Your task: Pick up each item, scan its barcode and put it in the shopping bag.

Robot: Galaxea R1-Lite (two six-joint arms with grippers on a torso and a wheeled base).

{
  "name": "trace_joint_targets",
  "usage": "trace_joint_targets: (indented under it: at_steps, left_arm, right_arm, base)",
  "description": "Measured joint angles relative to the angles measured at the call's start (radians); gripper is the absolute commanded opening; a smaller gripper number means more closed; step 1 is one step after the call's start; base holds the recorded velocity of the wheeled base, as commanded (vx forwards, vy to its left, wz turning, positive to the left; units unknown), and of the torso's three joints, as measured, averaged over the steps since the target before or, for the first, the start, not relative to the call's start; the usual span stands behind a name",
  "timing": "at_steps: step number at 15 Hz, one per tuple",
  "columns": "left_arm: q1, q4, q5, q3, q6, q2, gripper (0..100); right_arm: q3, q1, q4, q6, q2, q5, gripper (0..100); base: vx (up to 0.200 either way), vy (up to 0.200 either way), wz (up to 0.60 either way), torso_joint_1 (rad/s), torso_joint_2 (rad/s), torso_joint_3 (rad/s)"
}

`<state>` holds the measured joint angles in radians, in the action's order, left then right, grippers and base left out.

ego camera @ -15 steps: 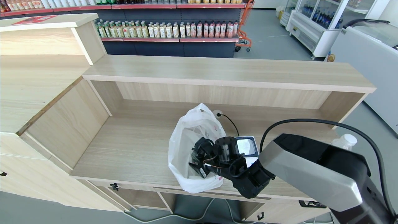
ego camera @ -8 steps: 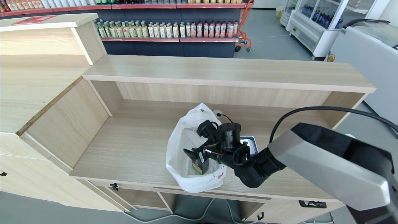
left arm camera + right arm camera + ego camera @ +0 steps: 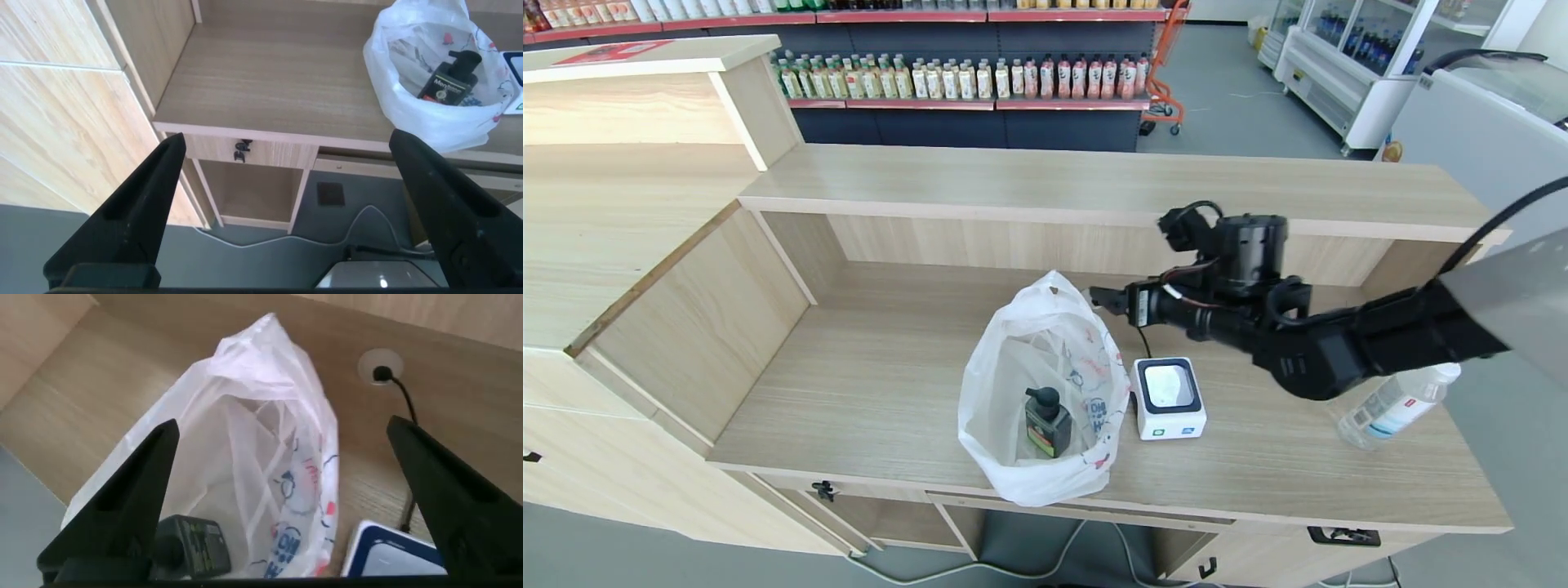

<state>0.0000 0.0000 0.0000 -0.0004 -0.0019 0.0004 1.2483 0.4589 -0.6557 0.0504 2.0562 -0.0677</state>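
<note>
A shop checkout: a pale wood tabletop [image 3: 874, 384] with a raised ledge behind it, and shelves of drinks [image 3: 964, 77] across the aisle beyond.

The white plastic bag [image 3: 1013, 359] stands open-mouthed near the tabletop's front edge. Inside it, at the bottom, a dark pump bottle [image 3: 1046, 422] stands upright with its label facing out; the left wrist view shows the same bottle [image 3: 450, 79] through the bag's mouth. Whether anything else is in the bag, I cannot tell.

Just beside the bag on the robot's right, a small white scanner [image 3: 1169, 398] sits flat with its window facing up. Behind the bag a round cable port [image 3: 381, 369] is set into the tabletop, with a black cord [image 3: 406, 400] running from it.

The right end effector [image 3: 1107, 300] hangs in the air above the bag's back edge and the port, its fingers spread wide with nothing between them.

Farther right, past the scanner from the bag, is a clear water bottle [image 3: 1396, 402] with a white cap; whether it stands or lies I cannot tell.

The left end effector [image 3: 286, 137] is well apart from the bag, out past the tabletop's front edge, fingers wide apart and empty.
</note>
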Motion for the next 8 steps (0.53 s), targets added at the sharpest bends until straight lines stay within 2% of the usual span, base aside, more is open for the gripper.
trace_joint_targets:
  at_steps: [2,6,8]
  left_arm:
    - [0.000,0.000,0.000,0.000,0.000,0.000,100]
    - [0.000,0.000,0.000,0.000,0.000,0.000,100]
    - [0.000,0.000,0.000,0.000,0.000,0.000,100]
  right_arm:
    - [-0.129,-0.066,0.019,0.019,-0.140,-0.003,100]
    - [-0.476,-0.206,0.037,0.031,-0.438,-0.013,100]
    - [-0.587,-0.265,0.087,0.028,-0.574,-0.015,100]
  base:
    - [0.000,0.000,0.00,0.000,0.00,0.000]
    - [-0.200,0.000,0.00,0.005,0.01,0.000]
    - [-0.200,0.000,0.00,0.000,0.00,0.002]
